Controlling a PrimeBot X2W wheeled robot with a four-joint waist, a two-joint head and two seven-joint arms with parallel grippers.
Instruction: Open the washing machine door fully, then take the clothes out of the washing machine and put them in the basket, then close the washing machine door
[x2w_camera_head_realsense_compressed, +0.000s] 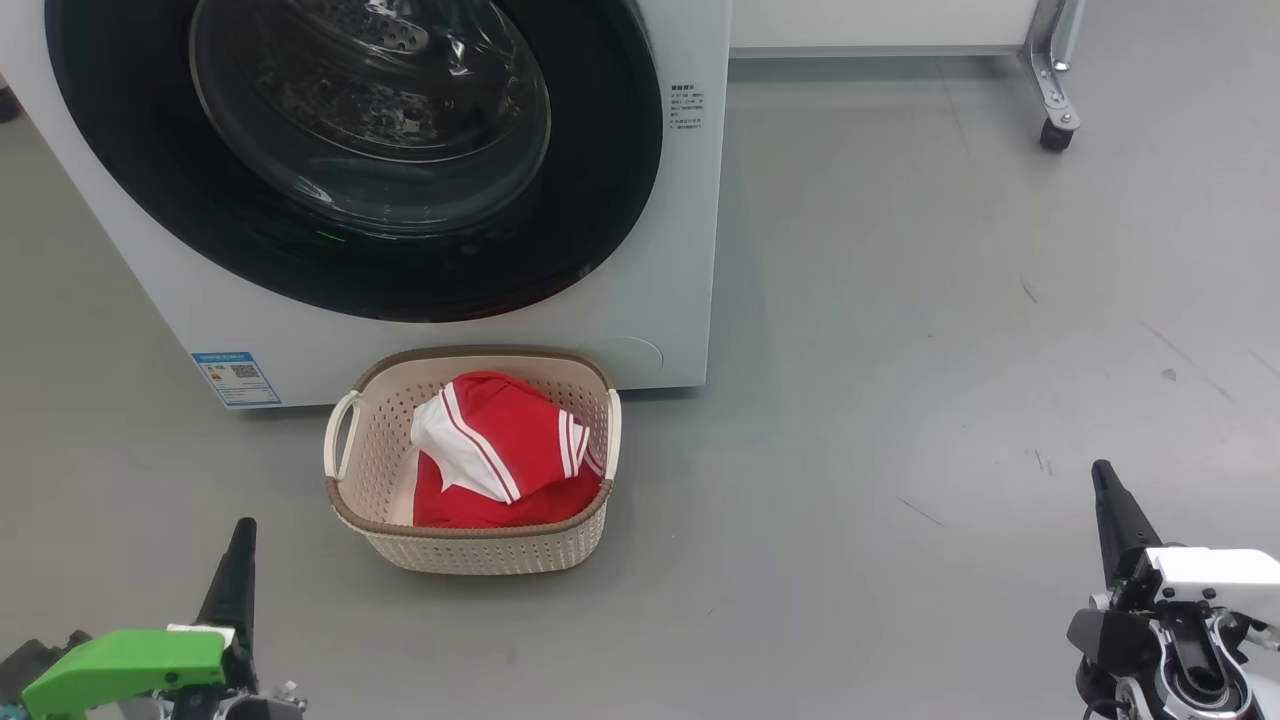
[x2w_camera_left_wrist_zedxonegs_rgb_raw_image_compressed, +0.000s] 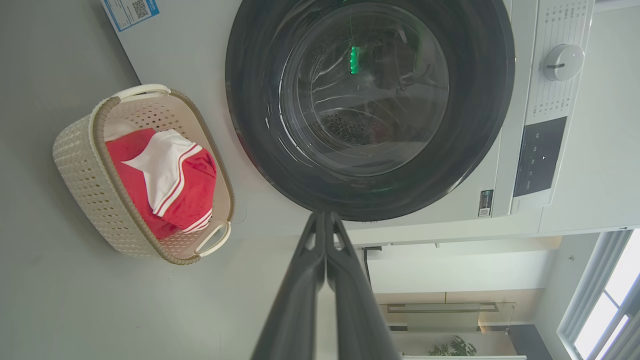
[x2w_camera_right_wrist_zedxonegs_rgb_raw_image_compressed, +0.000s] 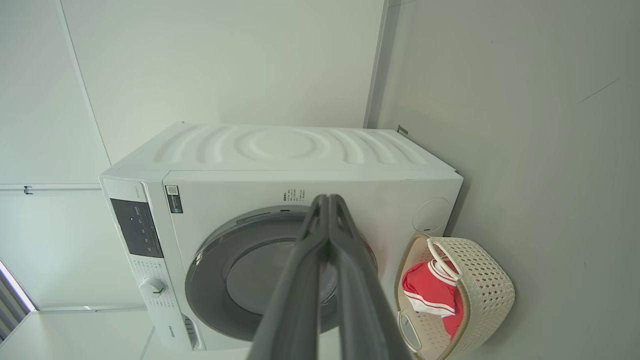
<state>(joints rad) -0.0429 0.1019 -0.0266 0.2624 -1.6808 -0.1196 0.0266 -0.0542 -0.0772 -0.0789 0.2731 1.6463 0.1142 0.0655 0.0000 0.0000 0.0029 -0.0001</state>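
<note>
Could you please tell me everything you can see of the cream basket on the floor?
The small cream plastic basket is rectangular with rounded corners, perforated walls, a brown woven-look rim and two pale loop handles. It stands upright on the grey floor, close before the big white washing machine, and holds crumpled bright red and white clothes.

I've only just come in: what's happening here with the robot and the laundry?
Nothing is being handled. The left gripper and right gripper are shut, empty and apart from everything. The washing machine door is closed, and the red clothes lie in the basket in front of the washing machine. The job looks done.
</note>
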